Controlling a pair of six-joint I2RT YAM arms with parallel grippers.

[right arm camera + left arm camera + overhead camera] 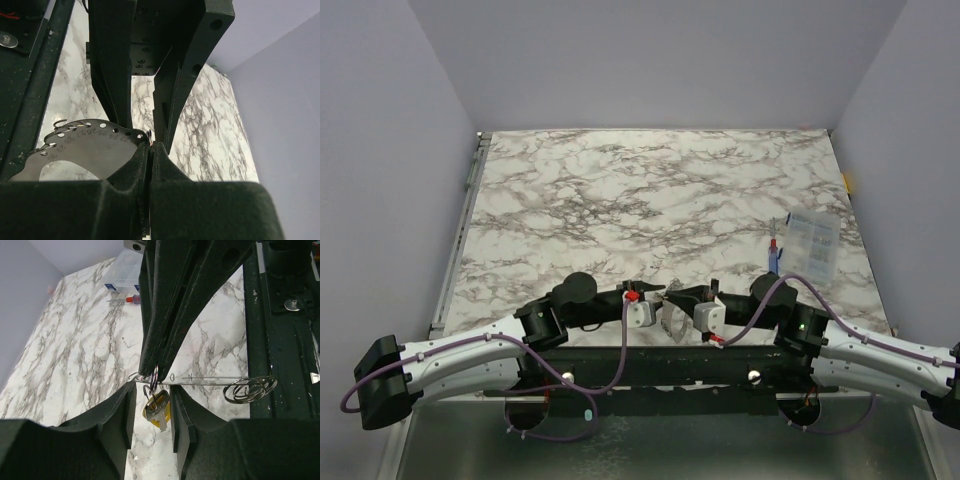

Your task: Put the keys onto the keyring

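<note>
In the left wrist view, a silvery key over a brass-gold key [158, 409] hangs from the keyring [154, 376], a thin wire loop seen edge-on. My right gripper [152, 371] reaches in level from the right and is shut on that loop. My left gripper [153, 392] is open, its fingers on either side of the hanging keys, not pressing them. In the right wrist view my right gripper [150, 146] is shut, with a sliver of the loop [149, 135] at its tips. In the top view the two grippers [655, 303] [687, 303] meet tip to tip at the table's near edge.
A large grey numbered disc [85, 150] with holes hangs at the same loop; it shows edge-on [215, 380] with more wire rings [250, 390] at its far end. A clear plastic box [812, 245] and a blue-and-red stick [775, 255] lie at the right. A black rail [650, 365] runs along the near edge.
</note>
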